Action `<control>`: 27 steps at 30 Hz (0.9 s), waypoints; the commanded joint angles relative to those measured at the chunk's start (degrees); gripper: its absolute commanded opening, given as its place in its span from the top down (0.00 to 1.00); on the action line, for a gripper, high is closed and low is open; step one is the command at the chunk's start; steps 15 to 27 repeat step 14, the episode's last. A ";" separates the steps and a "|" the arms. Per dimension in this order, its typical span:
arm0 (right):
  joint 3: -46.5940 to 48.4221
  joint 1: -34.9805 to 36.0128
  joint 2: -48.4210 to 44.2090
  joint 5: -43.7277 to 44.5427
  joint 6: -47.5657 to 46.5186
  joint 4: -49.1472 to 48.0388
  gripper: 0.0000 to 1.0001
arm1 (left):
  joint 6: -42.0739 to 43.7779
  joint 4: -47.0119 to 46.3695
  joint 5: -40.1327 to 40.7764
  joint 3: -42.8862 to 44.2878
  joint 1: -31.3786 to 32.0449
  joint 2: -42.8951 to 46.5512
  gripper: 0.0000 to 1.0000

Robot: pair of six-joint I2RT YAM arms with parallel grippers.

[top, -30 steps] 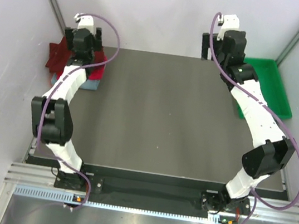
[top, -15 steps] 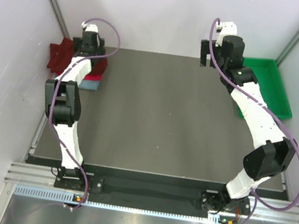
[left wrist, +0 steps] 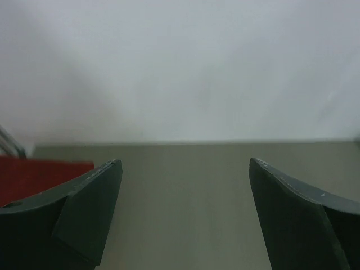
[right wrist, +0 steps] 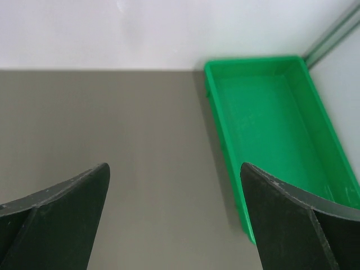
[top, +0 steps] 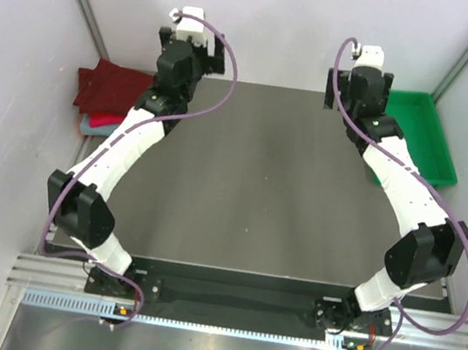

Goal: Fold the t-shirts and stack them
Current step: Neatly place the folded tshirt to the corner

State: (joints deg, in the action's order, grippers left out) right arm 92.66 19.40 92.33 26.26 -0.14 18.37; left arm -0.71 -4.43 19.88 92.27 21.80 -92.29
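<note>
Maroon t-shirt (top: 110,88), soft and rumpled, tops the stack at the upper left of the overhead frame. Paler folded t-shirts (top: 92,125) peek out beneath it, and its long side runs roughly across the picture. It sits left of and a little below my left claw (top: 189,47), which hangs wide and empty over the far edge of the dark matte surface (top: 250,186). That's the nearer arm, I reckon. My right claw (top: 359,84) gapes wide too, holding nothing, near the hard green tray (top: 425,133).
</note>
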 commanded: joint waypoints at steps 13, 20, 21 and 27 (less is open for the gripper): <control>-10.64 0.73 -8.84 3.36 -4.25 -3.24 0.00 | -7.46 7.41 -13.36 -8.60 -0.18 -3.24 0.01; -11.53 0.64 -8.75 3.36 -3.99 -3.86 0.00 | -7.29 7.33 -14.85 -8.86 -0.09 -4.03 0.01; -11.53 0.64 -8.75 3.36 -3.99 -3.86 0.00 | -7.29 7.33 -14.85 -8.86 -0.09 -4.03 0.01; -11.53 0.64 -8.75 3.36 -3.99 -3.86 0.00 | -7.29 7.33 -14.85 -8.86 -0.09 -4.03 0.01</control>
